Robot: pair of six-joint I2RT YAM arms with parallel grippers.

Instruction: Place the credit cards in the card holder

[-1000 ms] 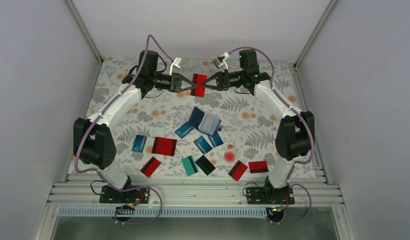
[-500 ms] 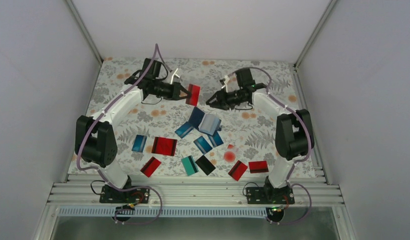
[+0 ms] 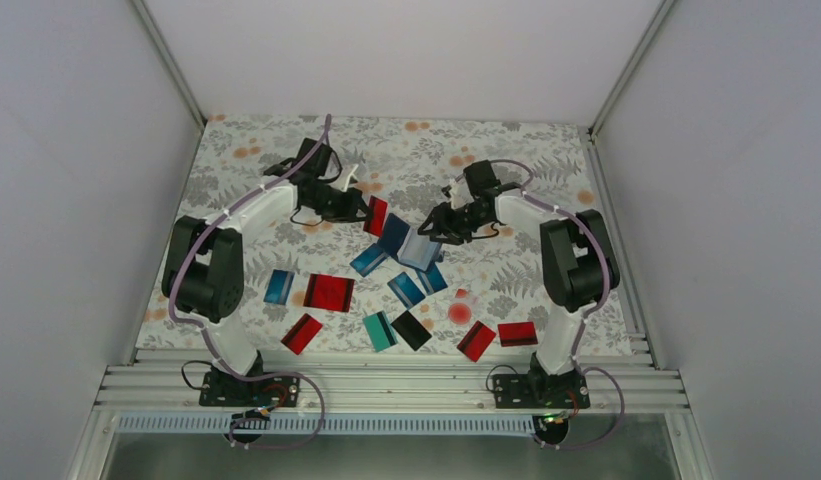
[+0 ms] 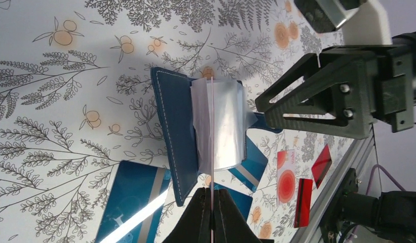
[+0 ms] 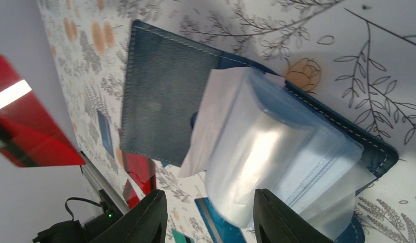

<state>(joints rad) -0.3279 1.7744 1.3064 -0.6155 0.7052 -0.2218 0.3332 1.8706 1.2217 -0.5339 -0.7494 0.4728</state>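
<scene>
The card holder (image 3: 395, 232) lies open mid-table, its navy cover (image 4: 178, 131) spread flat and its clear sleeves (image 5: 266, 157) bulging upward. My left gripper (image 3: 364, 207) is shut on a red credit card (image 3: 376, 215). In the left wrist view the card shows edge-on (image 4: 212, 126), running from the gripper (image 4: 212, 196) up over the sleeves. My right gripper (image 3: 433, 222) hovers open at the holder's right side. The right wrist view shows that gripper (image 5: 210, 202) with nothing between its fingers and the sleeves just beyond. Several other credit cards lie loose on the table.
Loose cards lie nearer the arm bases: blue (image 3: 279, 287), red (image 3: 329, 292), red (image 3: 302, 333), teal (image 3: 380, 331), black (image 3: 411, 329) and two red (image 3: 476, 340). A clear piece with a red dot (image 3: 459, 308) lies among them. White walls enclose the floral table (image 3: 506, 150).
The right gripper let go of the red card and opened. Both arms came down and nearer, the left carrying the card to the card holder, the right stopping beside it.
</scene>
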